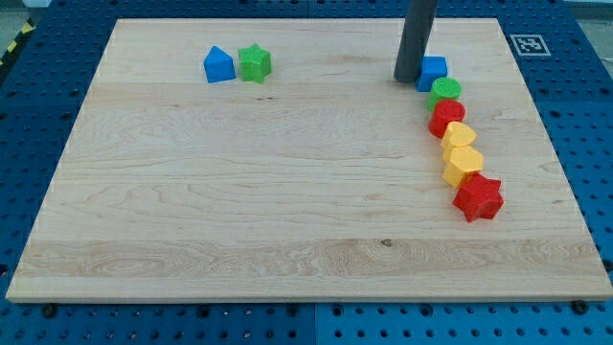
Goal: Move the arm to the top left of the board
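My tip [407, 78] is at the view's top, right of the middle, and touches the left side of a blue block [433, 70]. Below that block a curved line of blocks runs down the right side: a green round block [446, 92], a red block [446, 117], two yellow blocks [459, 135] [464, 163] and a red star [478, 197]. At the view's top left a blue block with a peaked top [218, 65] sits against a green star [255, 63]. My tip is far to the right of that pair.
The wooden board [239, 211] lies on a blue perforated table. A black and white marker tag [526, 43] is off the board's top right corner.
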